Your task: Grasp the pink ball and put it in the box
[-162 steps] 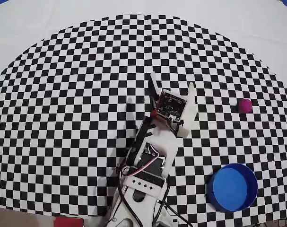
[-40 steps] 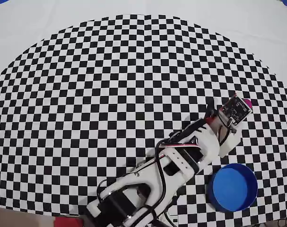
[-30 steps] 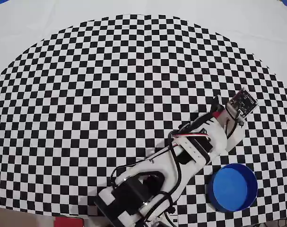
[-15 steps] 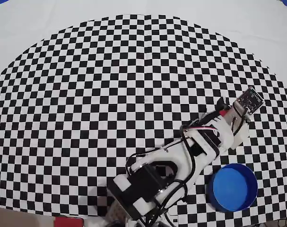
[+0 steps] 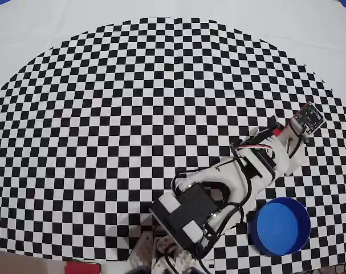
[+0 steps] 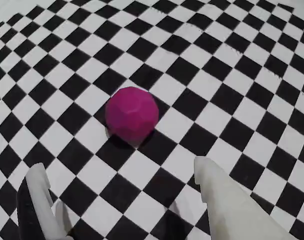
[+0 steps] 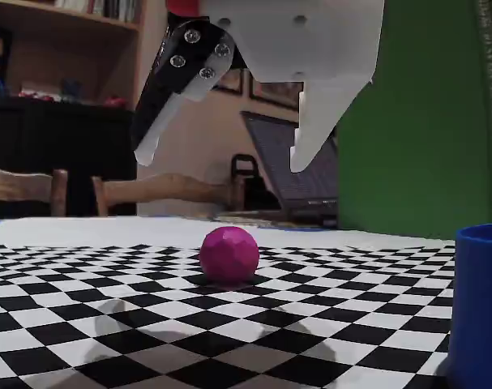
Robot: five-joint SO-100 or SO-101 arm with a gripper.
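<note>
The pink ball (image 6: 131,115) is a small magenta sphere resting on the checkered mat. In the fixed view the ball (image 7: 228,254) sits directly beneath my gripper (image 7: 221,160), which hangs well above it, open and empty. The wrist view shows the gripper (image 6: 119,165) with its two white fingers (image 6: 219,200) spread wide and the ball just ahead of the gap. In the overhead view the arm's wrist board (image 5: 307,117) covers the ball. The box (image 5: 281,225) is a round blue container below the arm's wrist in that view, and its wall (image 7: 477,300) shows at the fixed view's right edge.
The checkered mat (image 5: 133,114) spreads over a white table. The arm's body (image 5: 218,188) lies diagonally from the bottom centre toward the right. A green wall (image 7: 416,121), a laptop and chairs stand behind the table in the fixed view.
The arm swung from the mat's middle to the right and stretched outward. The wrist board slid up-right over the ball, which showed as a pink edge 1.3 s ago and is now covered.
</note>
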